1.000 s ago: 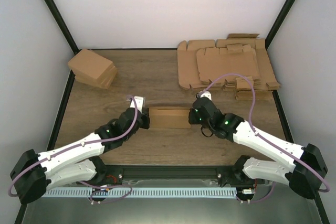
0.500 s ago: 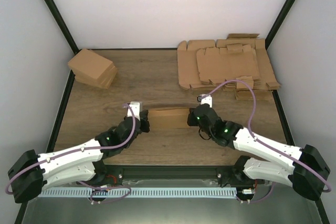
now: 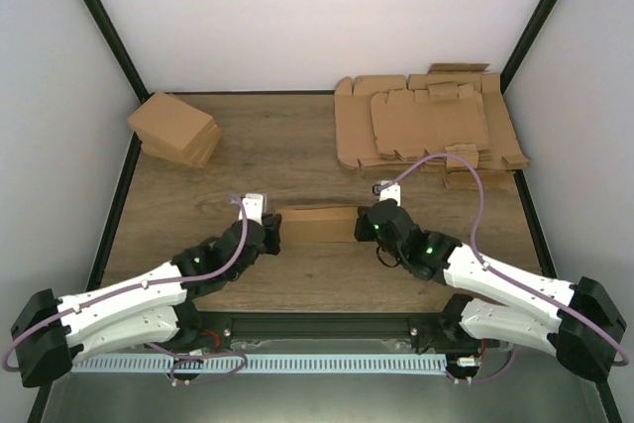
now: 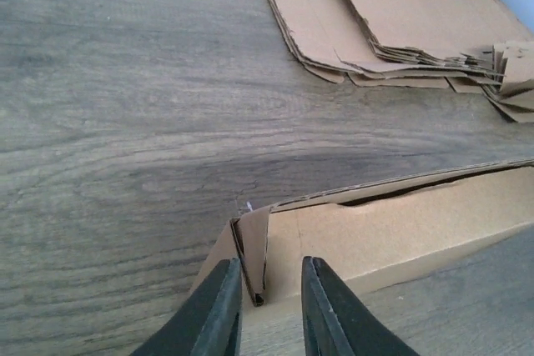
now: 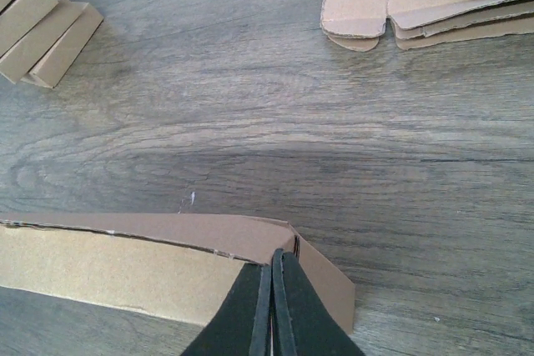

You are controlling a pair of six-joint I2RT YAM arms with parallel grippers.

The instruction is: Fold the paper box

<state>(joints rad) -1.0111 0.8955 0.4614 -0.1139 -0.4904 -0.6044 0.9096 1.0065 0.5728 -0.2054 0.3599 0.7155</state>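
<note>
**Two grippers, one box mid-table**

One paper box (image 3: 317, 224), folded into a long, narrow shape with its top nearly closed, lies across the near middle of the wooden table (image 3: 287, 146), lengthwise between the two arms. The left gripper (image 4: 269, 266) sits at the box's left end, its fingers slightly spread on either side of the upright end flap. The right gripper (image 5: 271, 271) meets the box's right end, its fingers pressed together at the corner. Whether any cardboard is caught between them cannot be told. The wrist views show the box's top folded over and its plain brown outer front face. Two other lots of cardboard share the table, both well apart from the box: one thick pile of flat die-cut sheets (image 3: 426, 126) at the far right and one pile of compact cartons (image 3: 176, 131) at the far left.
</note>
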